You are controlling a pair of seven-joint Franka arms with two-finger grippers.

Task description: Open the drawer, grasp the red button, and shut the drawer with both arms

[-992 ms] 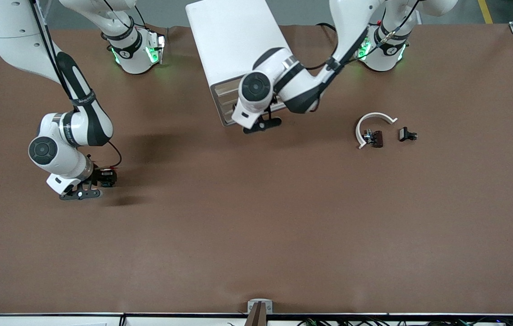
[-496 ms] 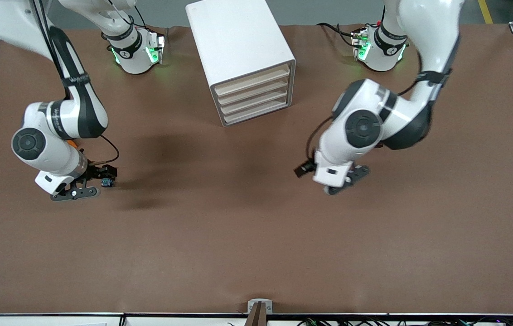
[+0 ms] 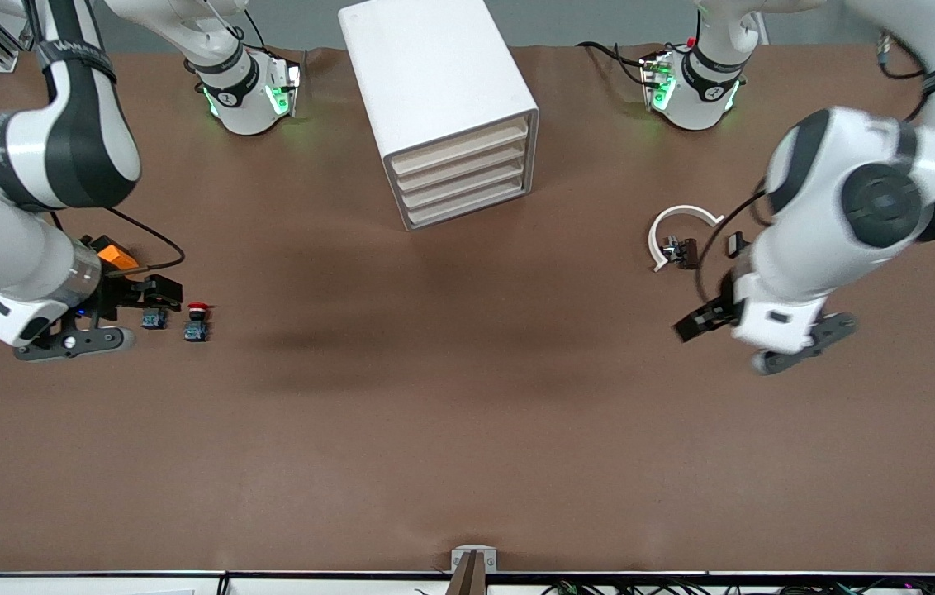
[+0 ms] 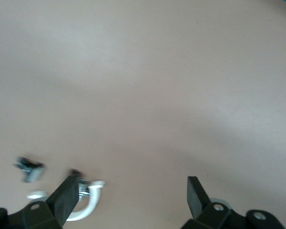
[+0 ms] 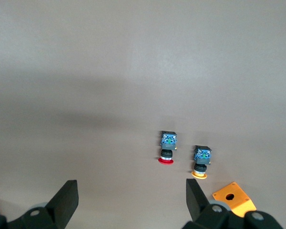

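Front view, for you: small red-capped push button [image 3: 196,322] lies on brown worktop [image 3: 467,430], long axis front-to-back, cap toward the bases; right claw [image 3: 96,318] and left claw [image 3: 765,339] empty, spread wide.

The yellow button [image 3: 155,318] and orange block [image 3: 116,256] are partly hidden by the right gripper [image 3: 75,340]; the clips inside the white ring [image 3: 680,225] are blurred.

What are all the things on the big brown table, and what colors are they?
Cabinet: one, white, four cream drawers all shut, between the arm bases.
Red button: one, toward the right arm's end.
Yellow button: one, beside the red button.
Orange block: one, by the buttons.
White curved piece: one, toward the left arm's end.
Small dark parts: two, by the curved piece.
Right gripper: black, open, over the table near the buttons.
Left gripper: black, open, over the table near the curved piece.
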